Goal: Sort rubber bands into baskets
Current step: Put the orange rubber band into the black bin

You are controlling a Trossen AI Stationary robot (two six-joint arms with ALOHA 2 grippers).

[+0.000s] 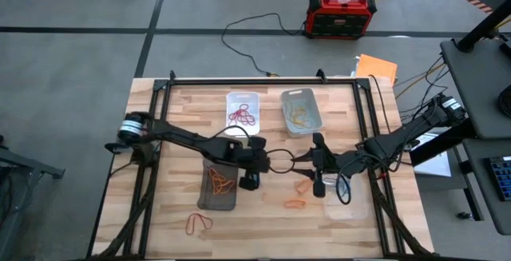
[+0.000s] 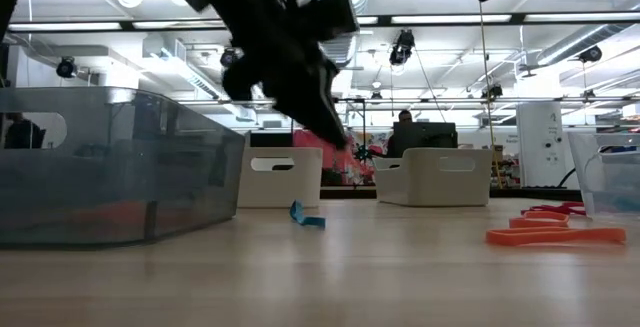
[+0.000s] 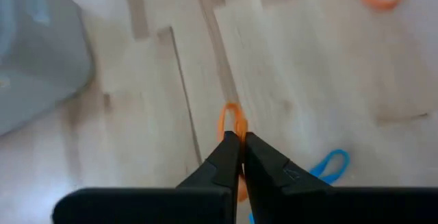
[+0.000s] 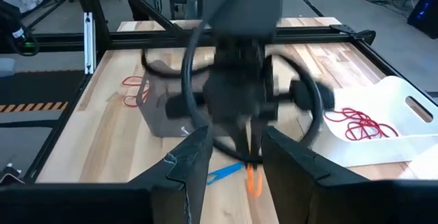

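left claw (image 3: 239, 142) pinched tight on an orange rubber band (image 3: 231, 119), above the bench (image 1: 176, 133) beside the dark basket (image 1: 218, 185) | right claw (image 4: 233, 152) open, near the clear basket (image 1: 348, 201) | blue band (image 2: 307, 216) lay on bench

Wooden table (image 1: 176, 125) bearing baskets (image 1: 300, 111), rubber bands (image 1: 199, 223)

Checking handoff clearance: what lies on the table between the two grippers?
In the right wrist view, a blue rubber band lies between the open right gripper and the left gripper, which pinches an orange rubber band.
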